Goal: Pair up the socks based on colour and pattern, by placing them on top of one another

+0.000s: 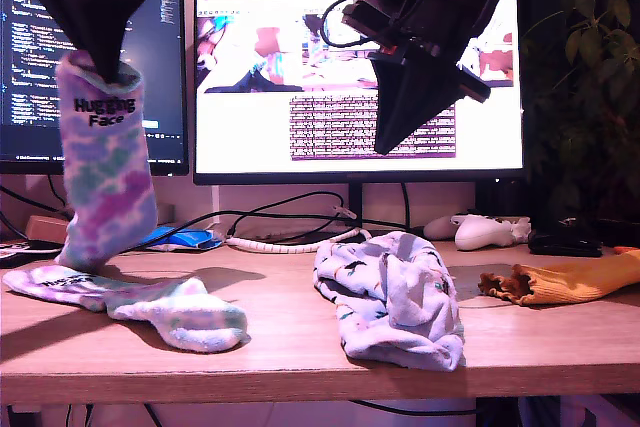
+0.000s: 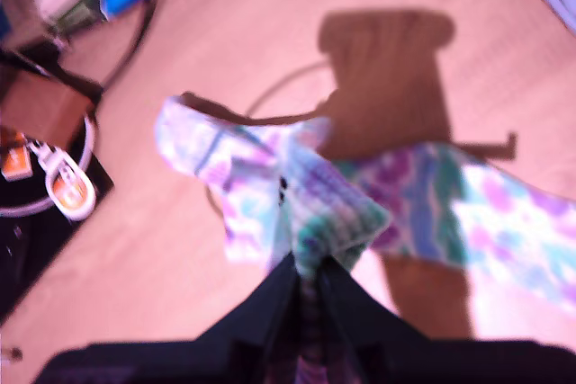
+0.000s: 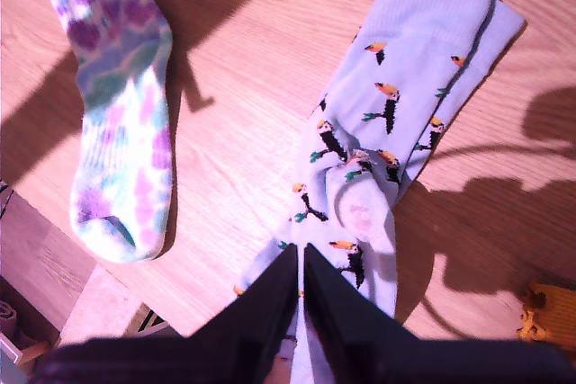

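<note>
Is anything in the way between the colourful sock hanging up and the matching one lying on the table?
Nothing visible. The hanging sock is pinched in my first tool and dangles right over its matching sock, with only bare table around them.

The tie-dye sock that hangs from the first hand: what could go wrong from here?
1. My first hand pinches only the cuff of the hanging tie-dye sock; it might slip out.
2. Its toe hangs over only one end of the flat tie-dye sock, so it may land crooked.
3. My second hand hovers above the lavender socks; a low sweep could drag them.
</note>
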### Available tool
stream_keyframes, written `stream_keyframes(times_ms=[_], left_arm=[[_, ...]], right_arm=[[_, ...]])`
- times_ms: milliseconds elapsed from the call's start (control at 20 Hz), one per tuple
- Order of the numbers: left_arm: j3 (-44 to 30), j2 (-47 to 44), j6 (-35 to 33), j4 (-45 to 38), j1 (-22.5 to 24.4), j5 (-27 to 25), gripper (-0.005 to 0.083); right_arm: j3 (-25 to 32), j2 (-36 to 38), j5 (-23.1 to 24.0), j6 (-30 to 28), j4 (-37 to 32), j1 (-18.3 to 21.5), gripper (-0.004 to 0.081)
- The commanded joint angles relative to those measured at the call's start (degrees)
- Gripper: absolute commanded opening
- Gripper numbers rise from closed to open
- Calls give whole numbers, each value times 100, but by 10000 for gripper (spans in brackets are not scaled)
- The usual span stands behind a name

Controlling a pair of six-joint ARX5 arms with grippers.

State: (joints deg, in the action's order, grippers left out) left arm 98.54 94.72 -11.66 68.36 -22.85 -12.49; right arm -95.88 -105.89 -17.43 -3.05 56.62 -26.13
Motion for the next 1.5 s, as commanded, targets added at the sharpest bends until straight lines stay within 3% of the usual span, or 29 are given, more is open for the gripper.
stream_keyframes(times_ms=[0, 400, 700, 950, 1250, 1450], left_arm=[[234, -37, 127, 173, -15, -2, -21], [1008, -37, 485, 713, -111, 103, -21], [1021, 17, 837, 890, -229, 800, -21], [662, 199, 994, 944, -229, 905, -21], [225, 356, 1038, 944, -551, 1475, -19], [107, 732, 1091, 944, -822, 1611, 49]], right_arm=[[50, -76, -7, -2, -9, -11, -13], [50, -76, -22, -2, 0, -11, -13], [50, -76, -24, -2, 7, -11, -13], [50, -76, -26, -2, 7, -11, -13], [50, -76, -24, -4, -26, -11, -13], [50, -76, -72, -2, -7, -11, -13]])
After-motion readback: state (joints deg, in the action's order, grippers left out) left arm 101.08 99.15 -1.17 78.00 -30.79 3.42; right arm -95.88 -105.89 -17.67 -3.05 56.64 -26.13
